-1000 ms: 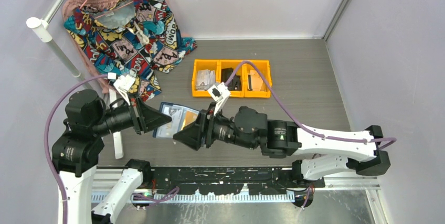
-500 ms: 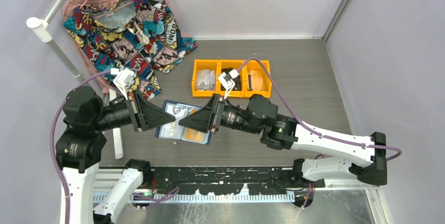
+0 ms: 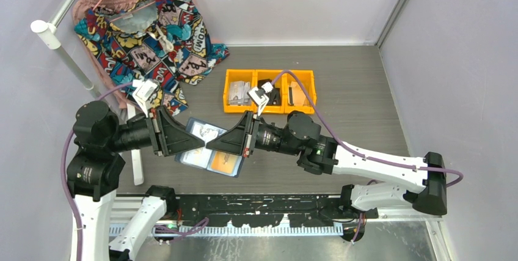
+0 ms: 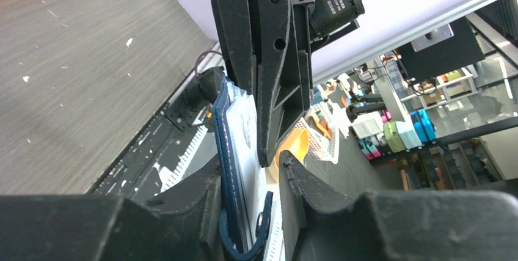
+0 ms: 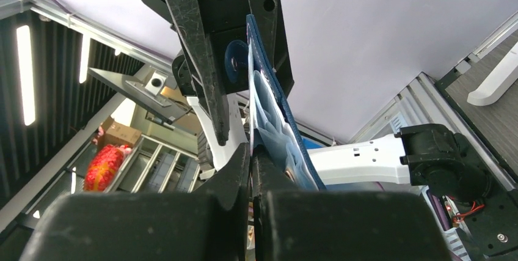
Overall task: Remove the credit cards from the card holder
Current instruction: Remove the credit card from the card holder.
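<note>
The card holder (image 3: 211, 151), navy outside and pale blue inside, hangs open above the table between both grippers. A pale credit card (image 3: 204, 131) and an orange one (image 3: 223, 162) show in its pockets. My left gripper (image 3: 201, 143) reaches in from the left. In the left wrist view its fingers (image 4: 249, 166) stand apart around the holder's edge (image 4: 226, 151) without pinching it, the snap tab (image 4: 259, 233) looping between them. My right gripper (image 3: 211, 145) comes from the right. In the right wrist view it (image 5: 251, 151) is shut on a thin pale card edge beside the pockets (image 5: 275, 132).
A yellow bin (image 3: 227, 93) with three compartments holds grey papers and black items behind the grippers. A colourful comic-print cloth (image 3: 153, 35) hangs at the back left beside a white pole (image 3: 61, 47). A white bar (image 3: 137, 160) lies on the table near the left arm.
The right gripper moved up to the holder and closed on a card edge. The left gripper's jaws parted from their grip on the holder. The holder shifted slightly nearer.
</note>
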